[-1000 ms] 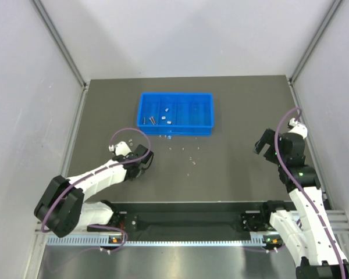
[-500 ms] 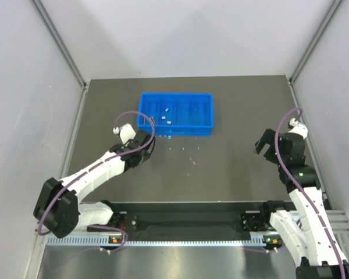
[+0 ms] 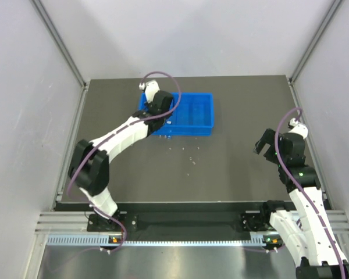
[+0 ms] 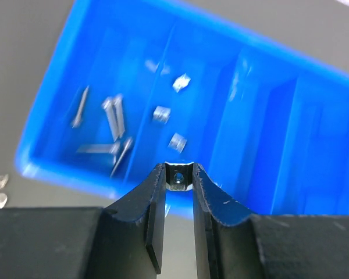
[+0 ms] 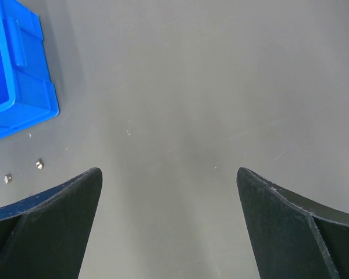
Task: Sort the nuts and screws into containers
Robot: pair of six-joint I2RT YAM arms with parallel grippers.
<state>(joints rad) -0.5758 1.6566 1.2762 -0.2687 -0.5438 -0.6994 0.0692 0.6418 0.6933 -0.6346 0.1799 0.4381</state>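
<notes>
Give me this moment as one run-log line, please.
left gripper: shut on small silvery metal nut, over bright blue plastic tray | right gripper: open, above dark table | loose silvery pieces: near tray

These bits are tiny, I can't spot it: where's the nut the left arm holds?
Left wrist view: the nut, pinched between the left jaws, hangs above the near wall of the blue tray.

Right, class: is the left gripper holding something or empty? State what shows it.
Holding. In the left wrist view, the left gripper pinches a small nut between its fingertips, above the blue tray.
</notes>
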